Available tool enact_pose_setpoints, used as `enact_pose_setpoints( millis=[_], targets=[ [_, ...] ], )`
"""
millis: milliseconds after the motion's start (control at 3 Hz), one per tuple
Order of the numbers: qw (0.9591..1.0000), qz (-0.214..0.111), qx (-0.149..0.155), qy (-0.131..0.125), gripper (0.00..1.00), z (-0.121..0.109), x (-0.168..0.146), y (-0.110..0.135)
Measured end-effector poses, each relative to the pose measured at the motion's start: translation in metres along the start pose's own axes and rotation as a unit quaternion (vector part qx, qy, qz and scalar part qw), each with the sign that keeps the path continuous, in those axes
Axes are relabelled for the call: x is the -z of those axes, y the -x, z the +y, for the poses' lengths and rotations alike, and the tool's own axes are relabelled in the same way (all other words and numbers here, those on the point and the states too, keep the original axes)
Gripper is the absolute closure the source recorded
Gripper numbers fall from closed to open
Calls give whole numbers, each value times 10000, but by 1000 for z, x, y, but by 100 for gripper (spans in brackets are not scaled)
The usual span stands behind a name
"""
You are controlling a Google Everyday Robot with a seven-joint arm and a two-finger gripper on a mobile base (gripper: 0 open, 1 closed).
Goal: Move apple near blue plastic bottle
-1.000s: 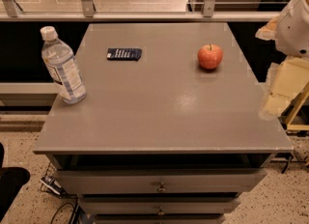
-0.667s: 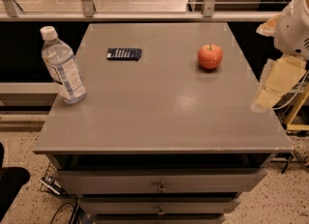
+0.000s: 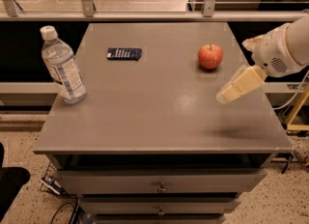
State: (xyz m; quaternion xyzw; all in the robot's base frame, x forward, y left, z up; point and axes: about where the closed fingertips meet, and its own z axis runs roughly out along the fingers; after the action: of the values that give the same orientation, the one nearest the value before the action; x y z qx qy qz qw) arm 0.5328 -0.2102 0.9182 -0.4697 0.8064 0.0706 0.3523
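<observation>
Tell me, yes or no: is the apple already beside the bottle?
No, the apple sits far right, the bottle at the left edge, and the gripper hovers front-right of the apple.

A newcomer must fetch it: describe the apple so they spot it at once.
Look at the grey table; the apple sits on its far right part, just beyond the gripper hovering over the right side. It is the only round red thing there: the bottle at the left edge is tall and clear, the packet flat and dark.

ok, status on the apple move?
Gripper over table right edge, short of apple. Apple untouched, bottle at opposite edge. Small packet lies between them.
</observation>
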Motion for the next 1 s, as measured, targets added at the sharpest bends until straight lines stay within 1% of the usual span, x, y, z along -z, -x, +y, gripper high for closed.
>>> enact_pose_setpoints(
  millis=[333,667,1000],
  targets=[
    [9956,-748,-507,-234,0,-23,-30,3],
    [9847,-1377,-830,-676,0,-55,-46,10],
    [9771,-1661,-947,-938,0,-76,-58,13]
  ],
)
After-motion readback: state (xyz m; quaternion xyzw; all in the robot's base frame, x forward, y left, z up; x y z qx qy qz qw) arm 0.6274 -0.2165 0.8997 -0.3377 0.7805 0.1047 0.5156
